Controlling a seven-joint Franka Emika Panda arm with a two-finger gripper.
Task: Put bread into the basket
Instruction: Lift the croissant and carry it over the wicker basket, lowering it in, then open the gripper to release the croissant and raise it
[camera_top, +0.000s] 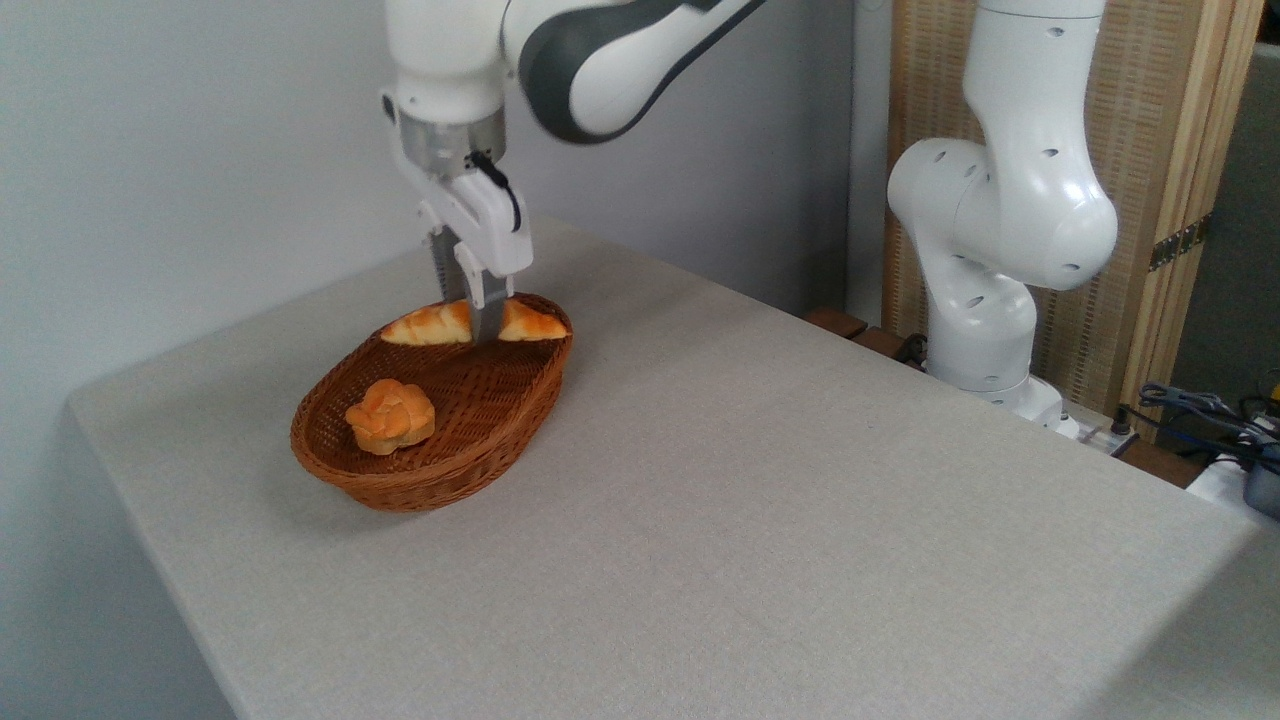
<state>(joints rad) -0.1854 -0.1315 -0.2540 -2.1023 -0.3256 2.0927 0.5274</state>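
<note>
One elongated bread (430, 325), glossy golden with paler stripes and pointed ends, lies level with its long axis running left to right across the far rim of the basket (380, 480). The hand (475, 322), pointing down, is clamped on its middle. Oval reddish-brown wicker basket sits on the grey tabletop (760, 520) and holds a round knotted bun (391, 415).
</note>
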